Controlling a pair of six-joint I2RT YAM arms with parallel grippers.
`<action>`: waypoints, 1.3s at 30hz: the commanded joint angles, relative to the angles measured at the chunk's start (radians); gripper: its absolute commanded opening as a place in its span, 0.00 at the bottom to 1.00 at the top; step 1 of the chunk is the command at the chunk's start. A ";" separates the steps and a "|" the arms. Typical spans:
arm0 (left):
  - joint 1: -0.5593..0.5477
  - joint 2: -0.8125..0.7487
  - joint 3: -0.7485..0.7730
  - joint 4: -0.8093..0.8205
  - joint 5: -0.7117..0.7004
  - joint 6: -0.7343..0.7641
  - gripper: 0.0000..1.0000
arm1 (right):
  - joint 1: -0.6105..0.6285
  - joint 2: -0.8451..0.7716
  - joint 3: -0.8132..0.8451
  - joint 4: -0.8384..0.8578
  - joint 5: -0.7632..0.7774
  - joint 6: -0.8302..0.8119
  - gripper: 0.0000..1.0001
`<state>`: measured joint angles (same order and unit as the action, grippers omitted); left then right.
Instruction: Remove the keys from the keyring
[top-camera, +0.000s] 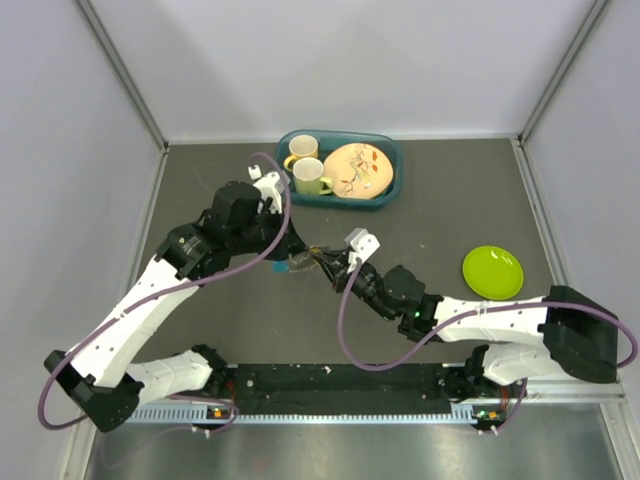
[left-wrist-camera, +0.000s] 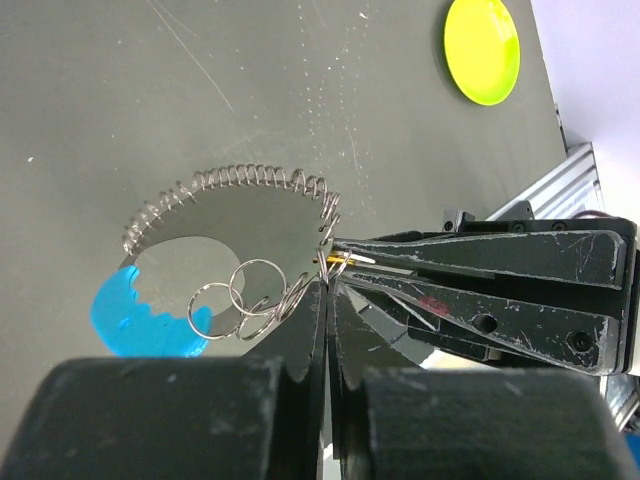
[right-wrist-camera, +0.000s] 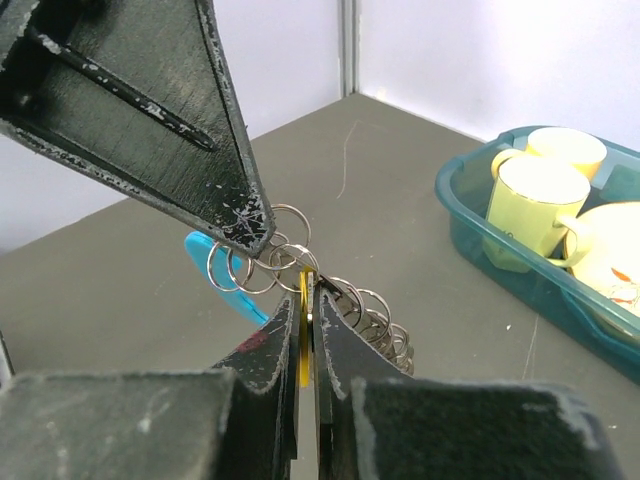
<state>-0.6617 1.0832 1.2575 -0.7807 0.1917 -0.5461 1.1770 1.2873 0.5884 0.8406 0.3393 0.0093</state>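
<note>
Silvery metal is bunching between my two grippers over the middle of the tabletop, and much of it is hard to read. From the top camera the keys are showing only as a small dark tangle, with my left gripper and right gripper crowding in on either side.

My left fingers are pressing shut on the keyring, a cluster of thin wire loops. I cannot tell which loop is actually sitting between the pads. My right fingers are clamping closed on an orange-yellow key head, which is showing only as a thin sliver between them. A blue key head is hanging partly hidden by a flat silvery piece edged with a wire coil. Whether any key is free of the loops, I cannot tell.

A teal tub is sitting at the far edge, holding two yellow mugs and a patterned plate. A green plate is lying well apart from the bunch, toward the right edge.
</note>
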 joint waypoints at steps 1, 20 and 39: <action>0.043 0.000 0.092 0.008 0.140 0.054 0.00 | -0.017 -0.026 -0.024 -0.081 0.049 -0.061 0.00; 0.131 0.107 0.164 -0.172 0.157 0.285 0.00 | -0.017 -0.072 0.033 -0.325 0.072 -0.152 0.00; 0.151 0.195 0.166 -0.166 0.124 0.319 0.00 | -0.016 -0.100 0.146 -0.607 -0.003 -0.216 0.00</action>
<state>-0.5293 1.2736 1.3727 -0.9516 0.3653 -0.2615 1.1740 1.1980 0.7036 0.3622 0.2939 -0.1703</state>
